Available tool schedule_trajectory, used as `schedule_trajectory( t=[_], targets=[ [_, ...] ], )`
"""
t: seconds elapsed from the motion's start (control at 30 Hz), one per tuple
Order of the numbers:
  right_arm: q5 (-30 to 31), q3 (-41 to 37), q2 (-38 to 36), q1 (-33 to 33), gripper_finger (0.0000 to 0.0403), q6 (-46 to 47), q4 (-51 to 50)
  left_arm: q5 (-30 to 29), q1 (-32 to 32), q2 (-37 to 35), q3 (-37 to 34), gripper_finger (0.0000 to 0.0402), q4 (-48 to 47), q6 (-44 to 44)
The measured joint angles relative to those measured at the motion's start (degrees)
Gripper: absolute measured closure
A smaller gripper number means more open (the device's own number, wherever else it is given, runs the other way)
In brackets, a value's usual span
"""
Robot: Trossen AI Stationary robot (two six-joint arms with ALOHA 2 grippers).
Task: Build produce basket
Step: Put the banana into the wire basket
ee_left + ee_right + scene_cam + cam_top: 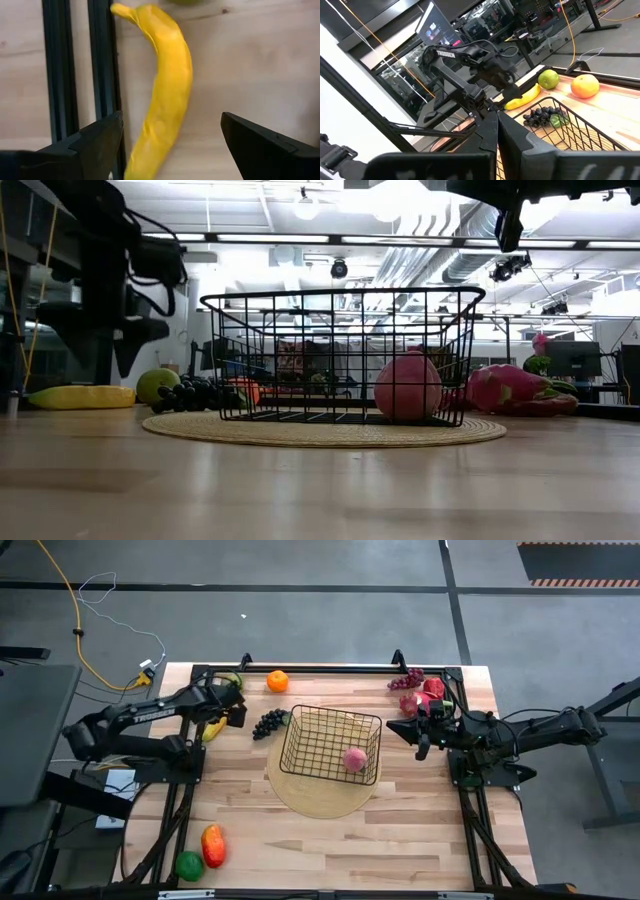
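A pale wooden table with a black frame stands on a grey floor, where a yellow cable trails off to the left; the low view looks past the table into a bright workshop with ceiling lights and ducting. Near the table's middle lies a round woven mat, and on it sits the basket, black wire grid, rectangular, open at the top. Inside it, at the right-hand end, rests a pink peach.

Other produce lies around: dark purple grapes just left of the basket, an orange at the far edge, red grapes and a pink dragon fruit at the far right, a red-orange mango and a green ball near the front left corner.

The left gripper reaches over the table's left edge, poised over the yellow banana, its fingers spread wide on either side of the fruit (not pinching it). The right gripper hovers right of the basket, fingers pressed together, holding nothing.
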Motion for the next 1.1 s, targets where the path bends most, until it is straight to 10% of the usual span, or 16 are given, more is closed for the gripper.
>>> schedule_trajectory(
  t=[0.67,1.1],
  targets=[
    [0.0,0.0,0.0,0.0,0.0403,0.0,0.0,4.5,6.8,16.4,0.2,0.0087,8.0,8.5],
    [0.0,0.0,0.0,0.0,0.0403,0.0,0.0,7.2,7.6,16.3,0.1,0.0273,9.7,10.7]
  ],
)
